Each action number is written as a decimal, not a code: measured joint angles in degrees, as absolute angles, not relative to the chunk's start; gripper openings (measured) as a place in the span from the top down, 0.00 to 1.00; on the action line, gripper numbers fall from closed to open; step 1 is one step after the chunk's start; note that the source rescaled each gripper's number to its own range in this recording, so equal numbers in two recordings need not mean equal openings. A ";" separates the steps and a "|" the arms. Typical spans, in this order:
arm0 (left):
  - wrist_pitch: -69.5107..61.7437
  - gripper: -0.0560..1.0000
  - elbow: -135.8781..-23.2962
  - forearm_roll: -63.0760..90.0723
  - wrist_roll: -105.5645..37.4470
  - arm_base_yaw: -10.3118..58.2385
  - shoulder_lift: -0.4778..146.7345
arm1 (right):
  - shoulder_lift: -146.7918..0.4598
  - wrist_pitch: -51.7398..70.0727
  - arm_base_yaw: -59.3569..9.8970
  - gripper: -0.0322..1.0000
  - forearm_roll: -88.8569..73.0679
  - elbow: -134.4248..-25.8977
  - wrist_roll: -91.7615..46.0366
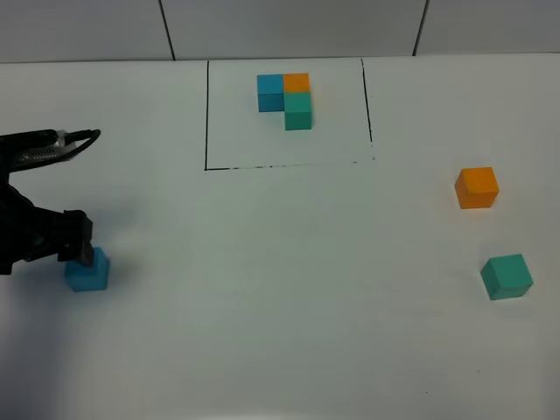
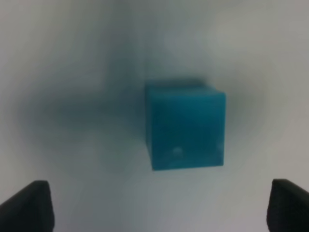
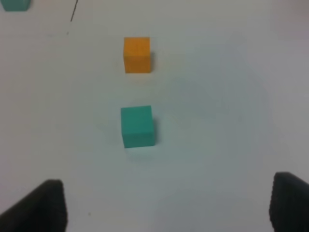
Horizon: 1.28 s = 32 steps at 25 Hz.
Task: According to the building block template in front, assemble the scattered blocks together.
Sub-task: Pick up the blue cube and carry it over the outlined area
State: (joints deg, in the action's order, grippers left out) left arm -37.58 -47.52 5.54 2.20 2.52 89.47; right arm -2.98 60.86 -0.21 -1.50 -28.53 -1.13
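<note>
Nothing was yet assembled: the left pincer [image 1: 77, 248] hung wide open and empty at the blue cube [image 1: 87, 271], lower left, while the orange cube [image 1: 477, 187] and the teal-green cube [image 1: 507, 276] lay apart at right, the right pincer [image 3: 169, 208] likewise open and empty.

exterior: high, downward, whole table [image 1: 262, 332] | wrists: low, near scattered blocks [image 3: 137, 126]

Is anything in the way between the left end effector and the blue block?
Nothing visible. The left end effector is open, and only bare table shows between it and the blue block.
</note>
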 joint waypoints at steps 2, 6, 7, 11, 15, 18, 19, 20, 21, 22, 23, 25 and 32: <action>-38.91 0.03 -49.38 5.88 2.26 2.52 91.13 | -2.98 60.86 -0.21 0.27 -1.50 -28.53 -1.13; -39.81 0.03 -51.26 6.17 3.16 3.30 93.36 | -2.98 60.86 -0.21 0.27 -1.50 -28.53 -1.13; -39.67 0.03 -51.38 6.17 3.42 3.90 93.77 | -2.98 60.86 -0.21 0.27 -1.50 -28.53 -1.13; -38.13 0.03 -51.45 6.17 5.32 6.05 95.66 | -2.98 60.86 -0.21 0.27 -1.50 -28.53 -1.13; -37.46 0.04 -51.73 5.49 6.79 6.39 97.67 | -2.98 60.86 -0.21 0.27 -1.50 -28.53 -1.13; -36.94 0.05 -51.73 4.92 7.03 6.39 99.34 | -2.98 60.86 -0.21 0.27 -1.50 -28.53 -1.13; -36.64 0.05 -51.76 4.87 7.04 6.39 99.83 | -2.98 60.86 -0.21 0.27 -1.50 -28.53 -1.13; -36.26 0.05 -51.76 4.87 7.09 6.39 100.50 | -2.98 60.86 -0.21 0.27 -1.50 -28.53 -1.13; -35.84 0.06 -51.76 4.87 7.11 6.39 101.23 | -2.98 60.86 -0.21 0.27 -1.50 -28.53 -1.13; -35.34 0.06 -51.76 4.87 7.16 6.39 101.97 | -2.98 60.86 -0.21 0.27 -1.50 -28.53 -1.13; -35.07 0.06 -51.79 4.87 7.16 6.39 102.62 | -2.98 60.86 -0.21 0.27 -1.50 -28.53 -1.13; -34.63 0.09 -51.79 4.87 7.16 6.39 104.15 | -2.98 60.86 -0.21 0.27 -1.50 -28.53 -1.13; -34.22 0.59 -51.83 4.87 7.11 6.39 105.57 | -2.98 60.86 -0.21 0.27 -1.50 -28.53 -1.13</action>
